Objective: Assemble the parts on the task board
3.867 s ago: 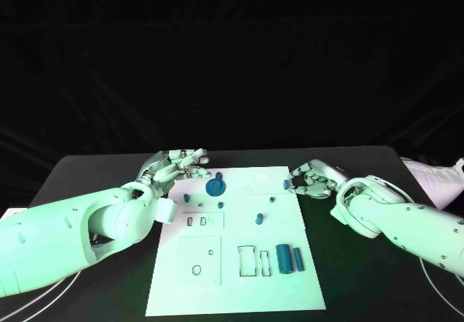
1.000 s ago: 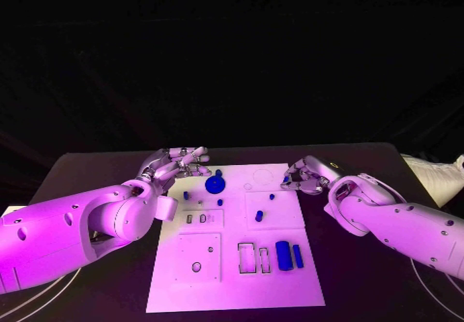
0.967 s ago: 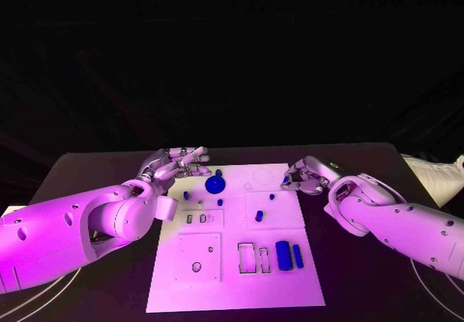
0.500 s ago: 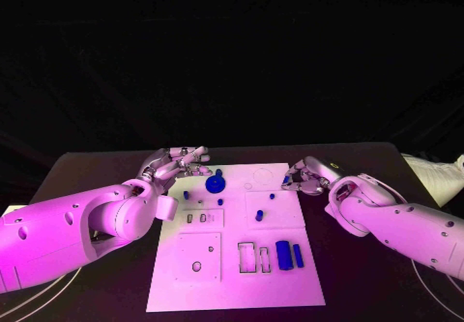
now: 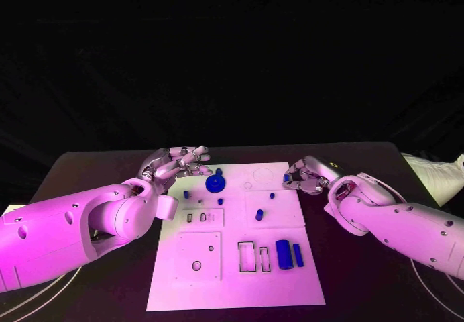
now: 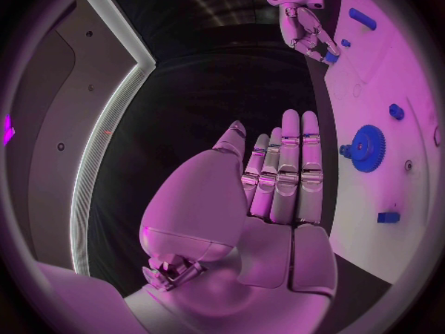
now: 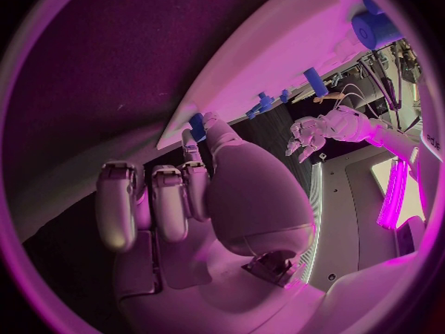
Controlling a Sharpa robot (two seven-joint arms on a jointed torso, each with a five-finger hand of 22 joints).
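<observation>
The white task board [image 5: 242, 282] lies mid-table. On it stand a blue gear [image 5: 214, 184], a few small blue pegs [image 5: 259, 216] and two blue cylinders [image 5: 283, 255] near two rectangular slots. My right hand [image 5: 308, 176] hovers at the board's far right edge and pinches a small blue part [image 5: 287, 178] at its fingertips; the same small blue part [image 7: 196, 125] shows just off the board's edge [image 7: 278, 59]. My left hand [image 5: 179, 161] is off the board's far left corner, fingers extended and apart, holding nothing. The left wrist view shows that left hand [image 6: 278, 178] beside the gear [image 6: 368, 148].
The black table [image 5: 87, 174] surrounds the board on every side. White cables [image 5: 39, 298] curve at the near left and near right corners. The board's near left quarter carries a raised square plate [image 5: 198, 258] with small holes.
The right hand has crept slightly toward the far side with the blue part in its fingertips. The left hand and the parts on the board have stayed put.
</observation>
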